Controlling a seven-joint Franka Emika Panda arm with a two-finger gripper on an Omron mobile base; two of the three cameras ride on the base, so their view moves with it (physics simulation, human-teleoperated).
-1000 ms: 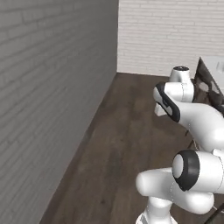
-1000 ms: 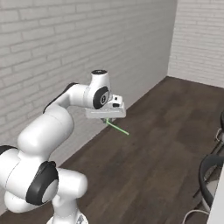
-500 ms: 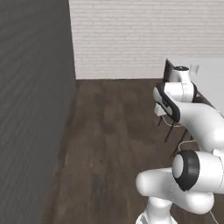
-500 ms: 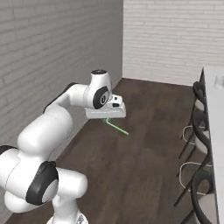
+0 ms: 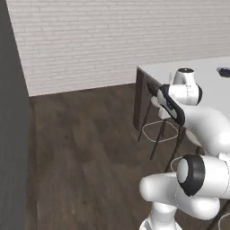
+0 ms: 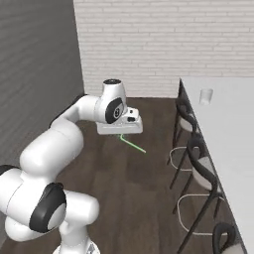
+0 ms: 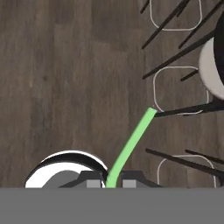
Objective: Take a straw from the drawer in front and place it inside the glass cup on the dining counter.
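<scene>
While the jaws (image 6: 120,135) clamp one end of the straw (image 6: 133,144), it slants down over the dark wood floor (image 6: 144,198), well apart from the glass cup (image 6: 205,96) standing on the white surface (image 6: 233,134).

No text, label, brand, number or sign can be read anywhere in these pictures. The pale brick wall, the dark wooden floor and the white slab counter top all carry plain surfaces with no lettering.
</scene>
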